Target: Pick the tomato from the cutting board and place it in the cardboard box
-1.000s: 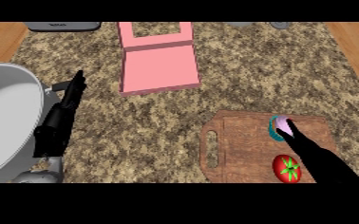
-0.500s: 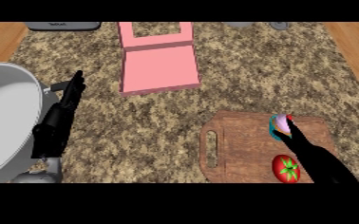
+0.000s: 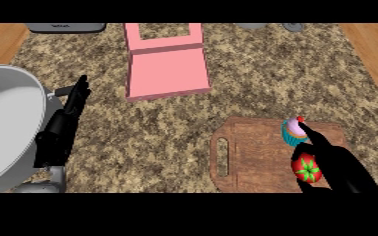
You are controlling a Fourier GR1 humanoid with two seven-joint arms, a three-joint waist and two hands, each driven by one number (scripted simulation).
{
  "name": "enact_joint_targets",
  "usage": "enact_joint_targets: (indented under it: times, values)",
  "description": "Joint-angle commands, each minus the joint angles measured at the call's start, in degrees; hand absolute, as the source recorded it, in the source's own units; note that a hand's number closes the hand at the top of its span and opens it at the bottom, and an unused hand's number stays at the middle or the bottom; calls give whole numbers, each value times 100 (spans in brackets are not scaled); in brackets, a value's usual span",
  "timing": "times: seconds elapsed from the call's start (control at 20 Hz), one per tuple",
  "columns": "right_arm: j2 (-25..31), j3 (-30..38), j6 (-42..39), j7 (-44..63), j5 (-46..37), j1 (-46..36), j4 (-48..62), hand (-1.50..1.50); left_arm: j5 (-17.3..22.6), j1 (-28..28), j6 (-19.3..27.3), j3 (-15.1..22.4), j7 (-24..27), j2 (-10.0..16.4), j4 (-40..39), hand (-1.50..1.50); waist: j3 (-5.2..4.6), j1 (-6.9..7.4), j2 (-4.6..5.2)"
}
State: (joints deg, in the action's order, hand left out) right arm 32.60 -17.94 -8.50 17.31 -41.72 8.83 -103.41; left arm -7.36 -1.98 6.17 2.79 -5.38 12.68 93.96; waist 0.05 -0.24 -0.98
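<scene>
The red round tomato [image 3: 307,170] with its green star-shaped top lies on the brown wooden cutting board [image 3: 251,155], close to the board's right-hand end. The black right hand [image 3: 341,167] has its palm against the tomato's outer side. Its fingers [image 3: 316,137] are spread wide: one runs straight up the board to the blue-cased, pink-iced cupcake [image 3: 292,132], and dark parts of the hand show just above and below the tomato. To me that looks like a hand set to cup the fruit, with no grip closed on it yet.

The pink, flat cardboard box [image 3: 167,72] sits well away from the board, up and to its left. Its lid is folded back, so the open tray faces upward to take the drop.

The black left hand [image 3: 66,117] rests far to the board's left on the speckled stone table [image 3: 148,140], fingers straight, beside a grey round basin [image 3: 15,120], out of the way.
</scene>
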Motion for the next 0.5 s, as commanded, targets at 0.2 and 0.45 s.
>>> enact_joint_targets:
  times: [0.2,0.45]
  values:
    - [540,-65,-635,-1495,-67,-2316,986,150,-134,-131,-204,420,-73,-84,-147,0,21,1171,410]
    - [661,-7,-665,-2542,6,-3332,1799,150,-144,-440,-332,627,-165,-140,-140,0,42,1452,536]
